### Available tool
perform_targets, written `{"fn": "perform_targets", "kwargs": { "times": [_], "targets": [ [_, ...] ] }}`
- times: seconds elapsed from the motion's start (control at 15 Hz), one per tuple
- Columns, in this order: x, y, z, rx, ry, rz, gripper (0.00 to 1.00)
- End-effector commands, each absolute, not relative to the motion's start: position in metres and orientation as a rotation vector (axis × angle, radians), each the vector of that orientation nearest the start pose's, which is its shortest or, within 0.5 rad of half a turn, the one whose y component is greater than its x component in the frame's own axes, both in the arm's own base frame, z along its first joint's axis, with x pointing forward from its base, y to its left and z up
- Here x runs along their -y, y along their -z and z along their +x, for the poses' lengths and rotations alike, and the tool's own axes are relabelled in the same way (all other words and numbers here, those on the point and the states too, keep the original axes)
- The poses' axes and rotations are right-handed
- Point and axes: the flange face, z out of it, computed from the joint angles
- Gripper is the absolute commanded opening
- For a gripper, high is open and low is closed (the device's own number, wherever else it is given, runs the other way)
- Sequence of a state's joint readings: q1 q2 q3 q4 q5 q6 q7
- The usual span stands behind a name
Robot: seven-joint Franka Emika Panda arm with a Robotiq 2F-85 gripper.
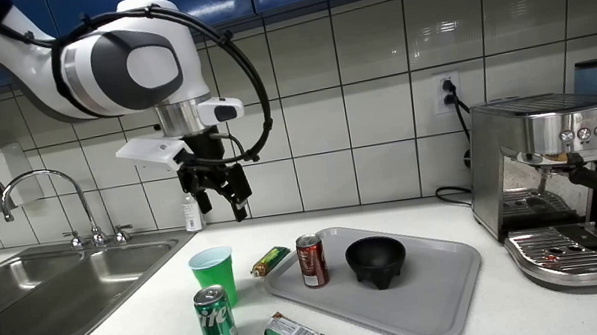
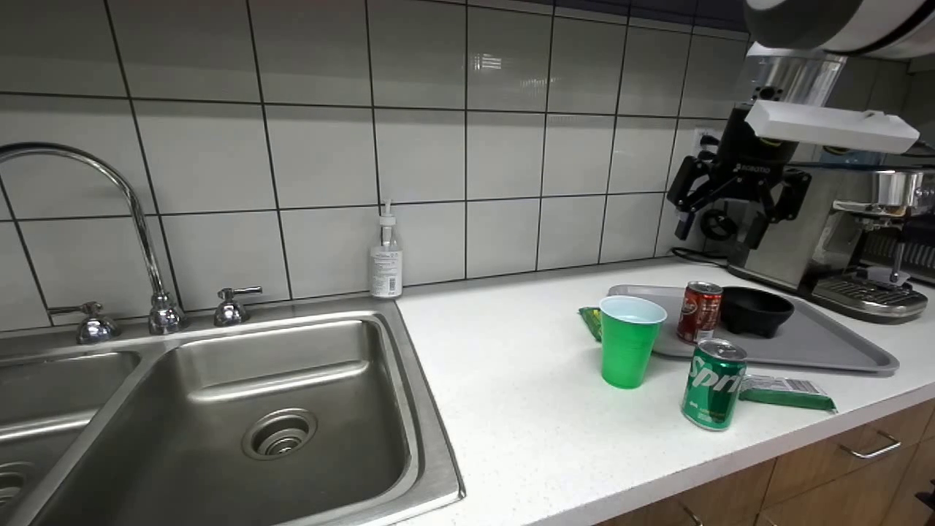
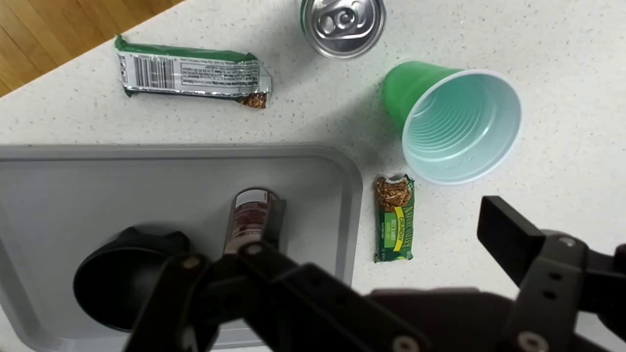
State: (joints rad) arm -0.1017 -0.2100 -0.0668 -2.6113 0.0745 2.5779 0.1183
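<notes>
Granola bar (image 3: pixel 394 219), one, green wrapper with yellow stripe — lies flat on the table (image 3: pixel 562 161), just beside the short edge of the grey tray (image 1: pixel 437 299), not on it.

Claw (image 2: pixel 719 230), one: fingers spread far apart, nothing held; it hangs well above the table in both exterior views.

Relation for you to note: in your wrist view the bar sits between the two fingers and lower than they are, its long axis running up and down the picture, crosswise to the line joining your fingertips. Whether it lies plumb under the claw, you cannot tell from these views.

Neighbours: green cup (image 1: pixel 215 273), upright, near the bar's upper end in your wrist view; red can (image 1: pixel 312 263) and black bowl (image 1: pixel 377 258), both upright on the tray — the can partly hidden by one finger in your wrist view; green can (image 2: pixel 714 387) and silver-and-green wrapped bar (image 3: pixel 188 73), farther off on the table.
</notes>
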Motion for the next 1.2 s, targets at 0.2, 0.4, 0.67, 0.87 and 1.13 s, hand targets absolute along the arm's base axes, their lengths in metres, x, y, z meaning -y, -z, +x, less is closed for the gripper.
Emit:
{"fn": "perform_targets", "kwargs": {
  "times": [0.2,0.4,0.67,0.87,1.13],
  "targets": [
    [0.103,-0.318,0.466,-0.598,0.315,-3.055,1.0],
    [0.113,-0.306,0.475,-0.619,0.33,-3.066,1.0],
    [0.127,-0.291,0.483,-0.673,0.367,-3.087,1.0],
    [0.138,-0.279,0.486,-0.722,0.379,-3.099,1.0],
    [0.152,-0.264,0.491,-0.799,0.377,-3.103,1.0]
  ]
}}
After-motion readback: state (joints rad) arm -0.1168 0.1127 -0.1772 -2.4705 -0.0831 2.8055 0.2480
